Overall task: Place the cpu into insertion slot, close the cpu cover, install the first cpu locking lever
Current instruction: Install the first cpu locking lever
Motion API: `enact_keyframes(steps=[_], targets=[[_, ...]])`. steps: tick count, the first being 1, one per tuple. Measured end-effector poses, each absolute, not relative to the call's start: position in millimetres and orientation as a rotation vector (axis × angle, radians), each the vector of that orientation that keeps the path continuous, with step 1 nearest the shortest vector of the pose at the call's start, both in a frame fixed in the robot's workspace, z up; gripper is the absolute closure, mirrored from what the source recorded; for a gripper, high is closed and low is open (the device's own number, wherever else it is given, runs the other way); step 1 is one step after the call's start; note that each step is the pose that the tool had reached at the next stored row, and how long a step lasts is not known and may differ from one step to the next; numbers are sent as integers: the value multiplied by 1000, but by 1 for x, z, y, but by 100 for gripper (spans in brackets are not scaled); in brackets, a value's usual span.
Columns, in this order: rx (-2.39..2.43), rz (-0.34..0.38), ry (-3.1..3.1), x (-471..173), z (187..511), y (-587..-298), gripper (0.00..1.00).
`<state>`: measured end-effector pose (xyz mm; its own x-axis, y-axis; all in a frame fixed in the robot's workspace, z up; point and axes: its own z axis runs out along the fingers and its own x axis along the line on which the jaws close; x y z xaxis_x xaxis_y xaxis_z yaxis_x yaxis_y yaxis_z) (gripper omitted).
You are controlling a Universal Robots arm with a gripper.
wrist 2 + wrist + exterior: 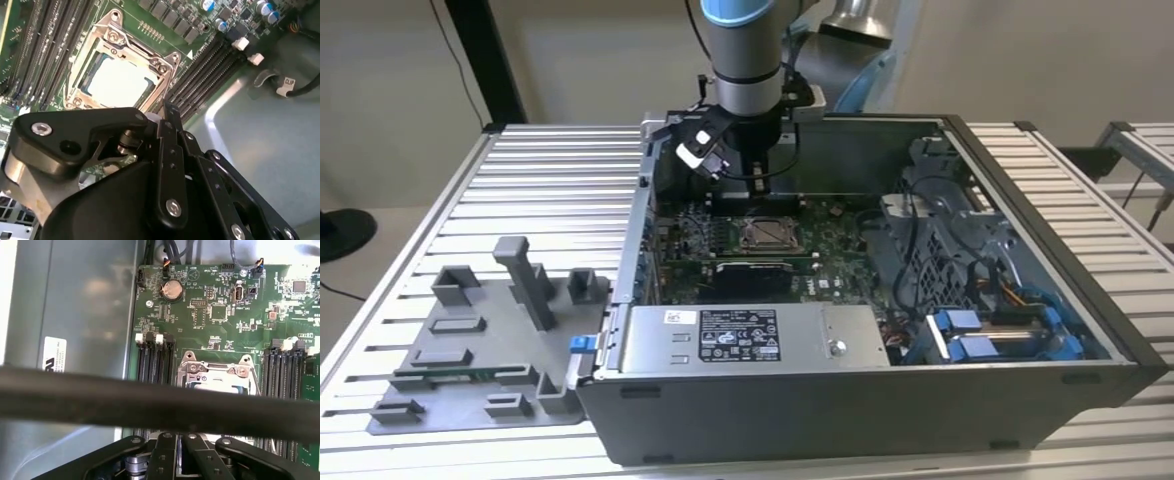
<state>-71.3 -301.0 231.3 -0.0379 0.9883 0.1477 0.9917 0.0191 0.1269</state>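
Silvery cpu (120, 82) is already sitting under the cpu cover (165, 62) — I'm hovering the tool (162, 117) beside it, fingers seemingly clenched on nothing, lining up squarely first.

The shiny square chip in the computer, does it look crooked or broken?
No. The cpu lies flat and square in the insertion slot, with the cpu cover closed around it. Nothing looks bent or spilled.
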Motion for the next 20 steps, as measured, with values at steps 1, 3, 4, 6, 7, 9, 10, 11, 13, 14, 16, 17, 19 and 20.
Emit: enact_keyframes(steps=[1, 3, 4, 6, 7, 9, 10, 11, 13, 14, 16, 17, 19, 20], targets=[[-2167, -305, -2230, -71, 231, -301, 100], [-2167, -304, -2230, -71, 231, -301, 100], [-2167, -305, -2230, -71, 231, -301, 100], [-2167, -305, -2230, -71, 231, -301, 100], [-2167, -305, -2230, -71, 231, -301, 100], [-2167, -305, -2230, -71, 231, -301, 100], [-2167, -304, -2230, -71, 231, -301, 100], [-2167, -305, -2230, -71, 231, -301, 100], [-2167, -305, -2230, -71, 231, -301, 100], [-2167, -305, -2230, -71, 231, -301, 100], [-2167, -305, -2230, -71, 231, -301, 100], [-2167, -305, -2230, -71, 231, -301, 100], [-2167, -305, -2230, -71, 231, -301, 100], [-2167, -304, -2230, -71, 231, -301, 100]])
